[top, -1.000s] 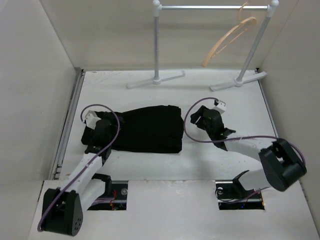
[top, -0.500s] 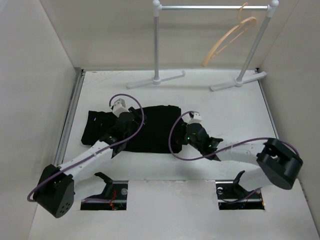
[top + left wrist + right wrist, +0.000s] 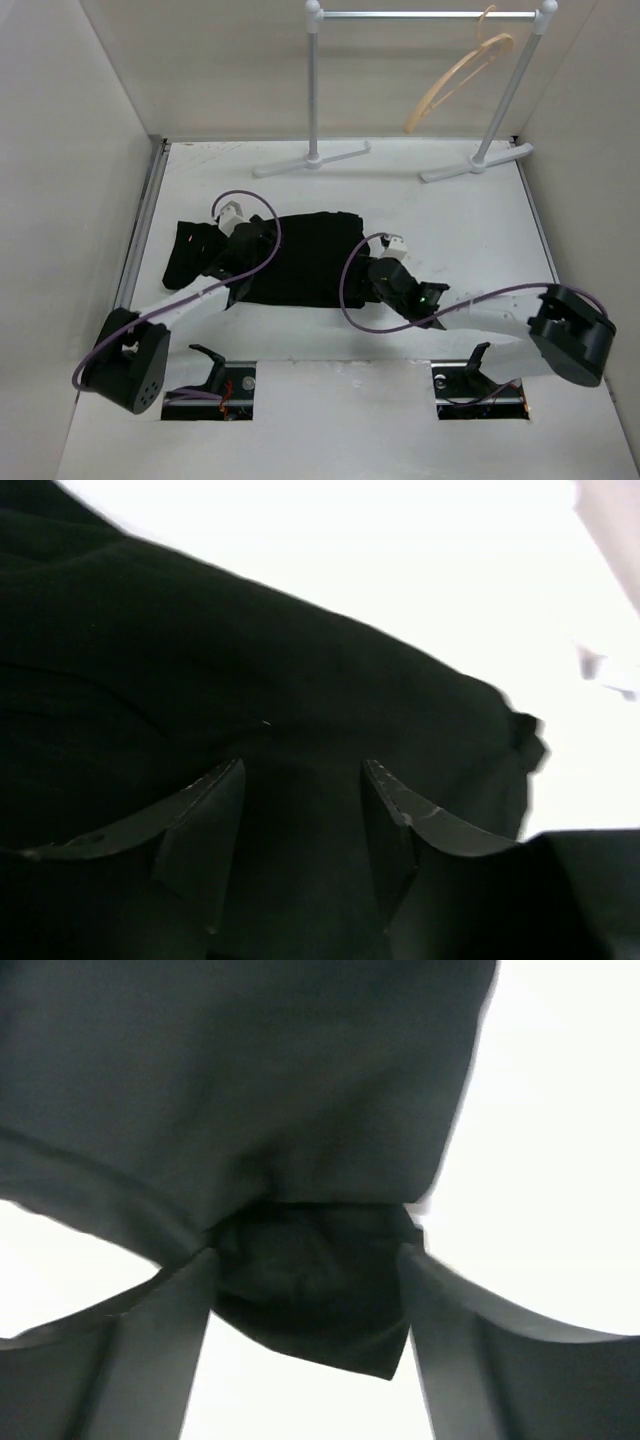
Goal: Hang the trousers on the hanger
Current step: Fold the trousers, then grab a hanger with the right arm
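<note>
**While trousers (image 3: pixel 300 262) lie flat, both claws gape**

Black and folded, they rest on the table (image 3: pixel 450 215), well apart from the hanger (image 3: pixel 457 82) on the rail (image 3: pixel 420 15). Half wide, the left claw (image 3: pixel 303 770) hangs over cloth; the right claw (image 3: pixel 305 1255), wide, straddles a bunched corner.

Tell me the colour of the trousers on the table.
The trousers are plain black, with no pattern; the top external view shows this best.

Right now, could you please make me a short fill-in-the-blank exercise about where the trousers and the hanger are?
1. The trousers lie on the ___.
2. The hanger hangs from the ___.
3. The right end effector has a bunch of ___ cloth between its fingers.
Missing words: table; rail; black.
</note>
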